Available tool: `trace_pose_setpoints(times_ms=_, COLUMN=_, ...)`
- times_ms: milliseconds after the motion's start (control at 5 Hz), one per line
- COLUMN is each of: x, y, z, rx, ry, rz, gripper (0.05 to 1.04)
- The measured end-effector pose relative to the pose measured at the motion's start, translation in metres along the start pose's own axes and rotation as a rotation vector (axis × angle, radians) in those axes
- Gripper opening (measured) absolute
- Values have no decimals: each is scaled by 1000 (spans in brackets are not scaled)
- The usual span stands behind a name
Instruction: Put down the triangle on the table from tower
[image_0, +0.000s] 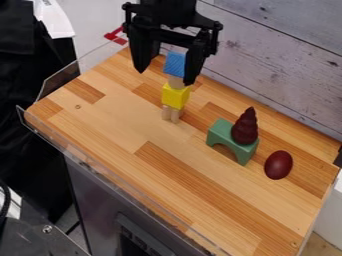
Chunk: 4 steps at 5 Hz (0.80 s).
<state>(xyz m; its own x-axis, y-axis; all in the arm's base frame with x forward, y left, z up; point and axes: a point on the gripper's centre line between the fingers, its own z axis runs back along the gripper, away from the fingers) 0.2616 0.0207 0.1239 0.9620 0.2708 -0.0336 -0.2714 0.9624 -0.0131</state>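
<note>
- The hand (165, 77) hangs over the far part of the tabletop (167, 175), fingers spread wide; its upper part is cut off by the top edge.
- The blue block (175, 65) sits atop the tower (176, 82), partly covered by the right-hand finger in view; its full outline is hidden, so whether it is the triangle is hard to tell.
- Beneath are a small pale piece, mostly hidden, a yellow block (175, 96) and pale pegs (166, 113).
- A dark red cone (245, 129) stands on the green arch (220, 131), hiding part of it; a dark red egg (278, 165) lies near.
</note>
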Motion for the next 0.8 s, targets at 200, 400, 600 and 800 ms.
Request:
trace_pose_setpoints(times_ms=200, x=-1, y=0, z=-9, rx=7, ry=36, rz=-1, gripper=999)
trace_pose_setpoints(times_ms=400, x=21, y=-2, z=-20, rx=23, ry=46, rz=-38, gripper=999)
trace_pose_setpoints(times_ms=600, x=36, y=-2, z=-25, rx=23, ry=55, rz=-48, gripper=999)
trace_pose_setpoints(times_ms=800, x=43, y=5, z=-23, rx=8, ry=48, rz=-23, gripper=999)
